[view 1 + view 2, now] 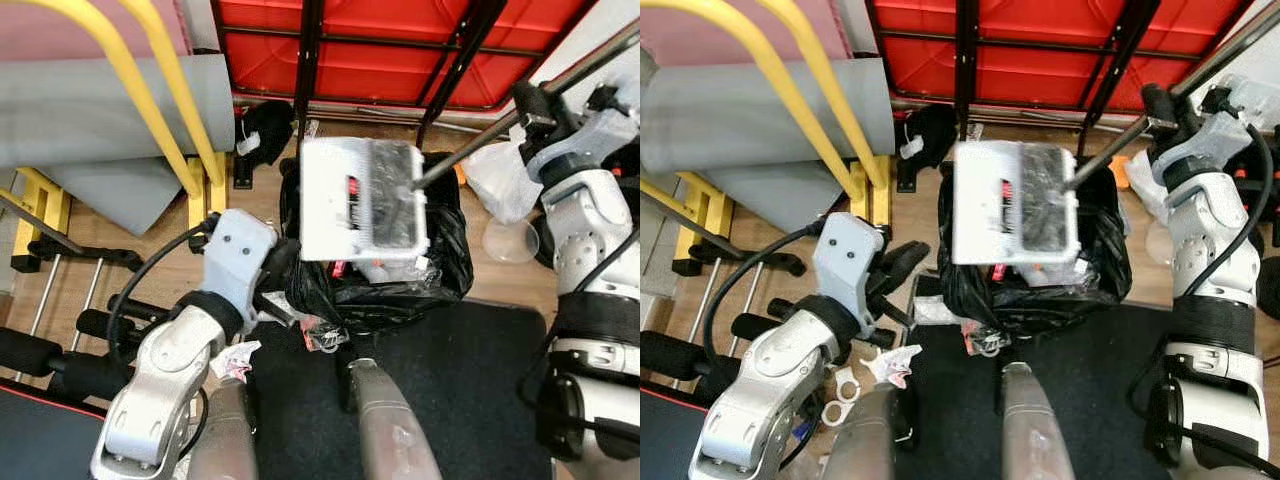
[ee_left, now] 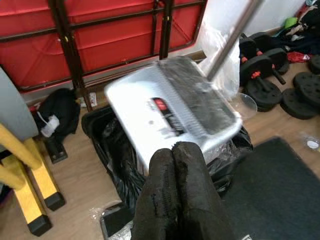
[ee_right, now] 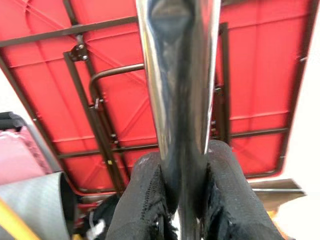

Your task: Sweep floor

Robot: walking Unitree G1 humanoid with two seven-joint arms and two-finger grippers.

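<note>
A white long-handled dustpan (image 1: 362, 198) hangs tilted over the open black rubbish bag (image 1: 450, 260), its tray dark with dust. Its metal pole (image 1: 470, 150) runs up to the right, where my right gripper (image 1: 535, 105) is shut on it. In the right wrist view both fingers (image 3: 142, 200) press against the shiny pole (image 3: 180, 75). My left gripper (image 1: 895, 265) is shut with nothing in it, close to the bag's left side and below the dustpan (image 2: 175, 107). Crumpled paper litter (image 1: 890, 362) lies on the wooden floor by my left leg.
A red folded table (image 1: 400, 40) leans against the wall behind the bag. A yellow frame (image 1: 150, 90) and grey roll (image 1: 90, 110) stand at the left. A black mat (image 1: 470, 370) covers the floor at my feet. Dumbbells (image 2: 265, 75) and a white plastic bag (image 1: 500, 175) lie on the right.
</note>
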